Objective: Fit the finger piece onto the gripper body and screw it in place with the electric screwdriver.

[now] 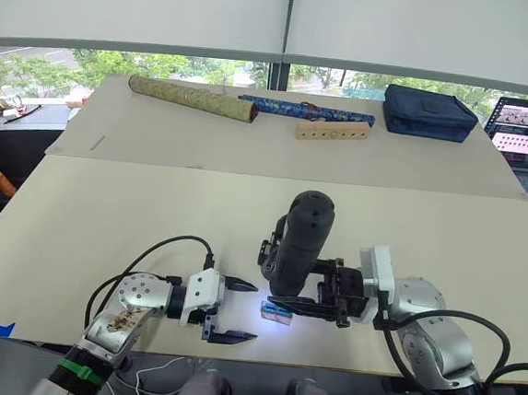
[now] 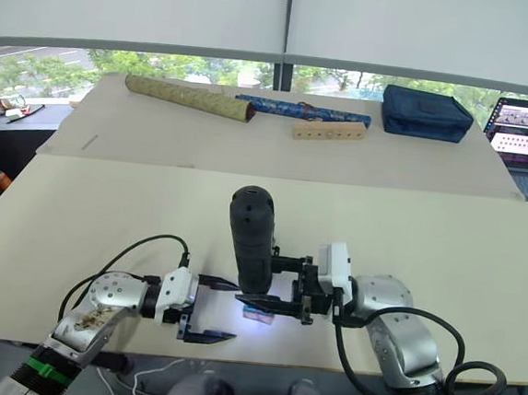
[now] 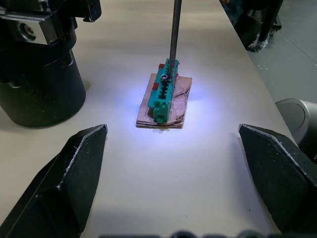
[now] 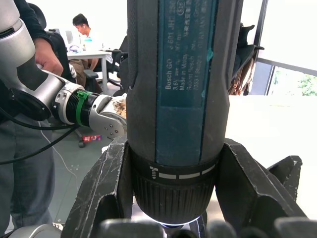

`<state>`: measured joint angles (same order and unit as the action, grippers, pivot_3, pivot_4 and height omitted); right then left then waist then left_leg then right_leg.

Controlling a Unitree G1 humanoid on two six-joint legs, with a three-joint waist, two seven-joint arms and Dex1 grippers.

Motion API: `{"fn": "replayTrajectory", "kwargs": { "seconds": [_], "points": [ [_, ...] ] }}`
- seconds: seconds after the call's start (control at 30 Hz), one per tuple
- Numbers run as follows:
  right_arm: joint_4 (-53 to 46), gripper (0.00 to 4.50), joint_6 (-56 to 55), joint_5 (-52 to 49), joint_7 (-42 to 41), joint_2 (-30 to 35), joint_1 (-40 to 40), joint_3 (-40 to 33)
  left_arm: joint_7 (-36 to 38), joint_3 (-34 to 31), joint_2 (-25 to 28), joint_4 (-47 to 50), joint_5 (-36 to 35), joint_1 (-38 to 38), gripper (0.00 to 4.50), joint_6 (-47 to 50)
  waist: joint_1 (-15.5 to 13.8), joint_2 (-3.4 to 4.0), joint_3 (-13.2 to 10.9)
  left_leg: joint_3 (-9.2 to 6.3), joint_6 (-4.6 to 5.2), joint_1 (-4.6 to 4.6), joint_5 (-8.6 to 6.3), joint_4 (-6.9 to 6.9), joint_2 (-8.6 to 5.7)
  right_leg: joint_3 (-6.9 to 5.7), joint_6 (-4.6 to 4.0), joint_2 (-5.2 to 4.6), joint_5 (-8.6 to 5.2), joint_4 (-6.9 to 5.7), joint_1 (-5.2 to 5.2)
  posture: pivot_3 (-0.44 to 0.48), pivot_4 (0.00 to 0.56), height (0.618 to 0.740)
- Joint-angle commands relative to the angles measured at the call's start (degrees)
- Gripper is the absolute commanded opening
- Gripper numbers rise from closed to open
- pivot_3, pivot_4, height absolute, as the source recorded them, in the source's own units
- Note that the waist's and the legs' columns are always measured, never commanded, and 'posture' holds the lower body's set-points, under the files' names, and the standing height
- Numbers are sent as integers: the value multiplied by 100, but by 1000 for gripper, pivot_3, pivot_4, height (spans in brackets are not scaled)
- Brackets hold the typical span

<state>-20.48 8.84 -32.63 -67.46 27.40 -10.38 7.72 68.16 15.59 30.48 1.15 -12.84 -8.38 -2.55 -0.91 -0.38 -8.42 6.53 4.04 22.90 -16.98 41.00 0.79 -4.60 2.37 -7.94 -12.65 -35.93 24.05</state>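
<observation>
Right end effector (image 1: 316, 290) clamped on one electric screwdriver (image 1: 300, 242), held upright with rounded end up and thin metal bit (image 3: 173, 37) pointing straight down. Bit tip beside a screw atop one small wooden block with a green top (image 3: 165, 99), lit from above, near the tabletop (image 1: 105, 211) front edge. Left end effector (image 1: 237, 312) spread wide, empty, just left of the block. Dark round base (image 3: 39, 84) cut off beside it, hard to identify.

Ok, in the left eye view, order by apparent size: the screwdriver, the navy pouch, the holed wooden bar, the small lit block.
Largest: electric screwdriver and navy pouch, about alike; the screwdriver is nearer, so unranked.
Then holed wooden bar.
Smallest: small lit block.
</observation>
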Motion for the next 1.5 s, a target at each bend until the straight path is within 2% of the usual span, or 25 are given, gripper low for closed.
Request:
{"fn": "replayTrajectory", "kwargs": {
  "seconds": [0.03,1.03,1.5],
  "points": [
    [-154,1901,-156,-119,-26,-5,-75,-125,-27,177,-99,-102,90,-13,4489,20,0,0,0,0,0,0,0,0,0,0,0,0,0,0,0,0,150,740],
    [-203,1901,146,-342,-143,205,-130,-142,-105,253,-145,-59,93,-34,4489,155,-3,0,0,0,2,0,-1,1,0,0,0,-1,0,2,-1,0,150,740],
    [-111,1901,29,-353,-61,106,-311,-205,-144,265,-130,14,74,-18,4489,262,-7,0,0,0,2,1,-1,0,0,1,0,-1,0,2,0,0,150,740]
  ]
}}
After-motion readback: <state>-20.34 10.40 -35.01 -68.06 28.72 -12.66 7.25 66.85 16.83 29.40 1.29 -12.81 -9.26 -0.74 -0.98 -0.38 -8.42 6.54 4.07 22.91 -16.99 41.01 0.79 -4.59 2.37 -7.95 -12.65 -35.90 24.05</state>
